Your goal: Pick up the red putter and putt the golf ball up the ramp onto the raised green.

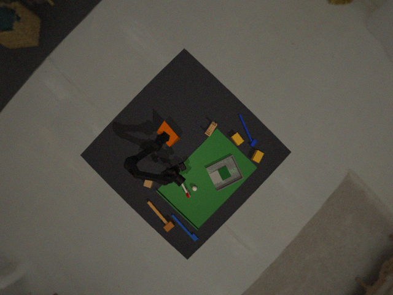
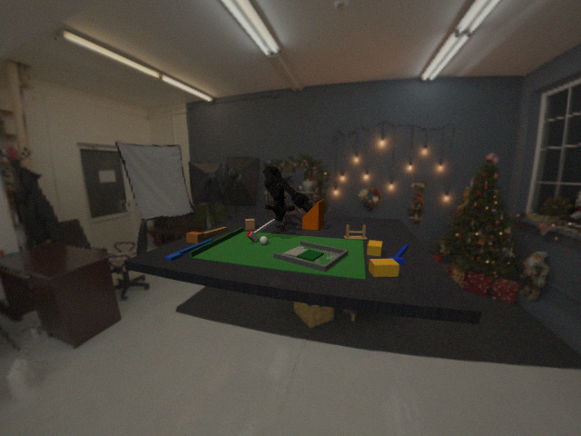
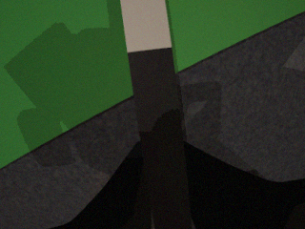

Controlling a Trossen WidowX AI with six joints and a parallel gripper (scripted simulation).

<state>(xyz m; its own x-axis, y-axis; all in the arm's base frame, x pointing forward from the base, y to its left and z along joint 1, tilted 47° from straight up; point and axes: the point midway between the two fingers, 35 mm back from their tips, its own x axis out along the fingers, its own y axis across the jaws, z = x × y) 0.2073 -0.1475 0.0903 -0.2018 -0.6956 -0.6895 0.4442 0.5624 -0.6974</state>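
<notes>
Top view shows the pincer (image 1: pixel 179 179) clamped on the red putter (image 1: pixel 185 190), head just beside the golf ball (image 1: pixel 194 188) on the green mat; stroke squarely, gently, toward the raised green (image 1: pixel 224 173).

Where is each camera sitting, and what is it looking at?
Top: high overhead, looking straight down on the table; whole arm shows.
Exterior: standing across the room, facing the table's side; arm behind the golf ball.
Wrist: on the arm, looking down the red putter; gripper clamps it.
All three show the green mat.
</notes>
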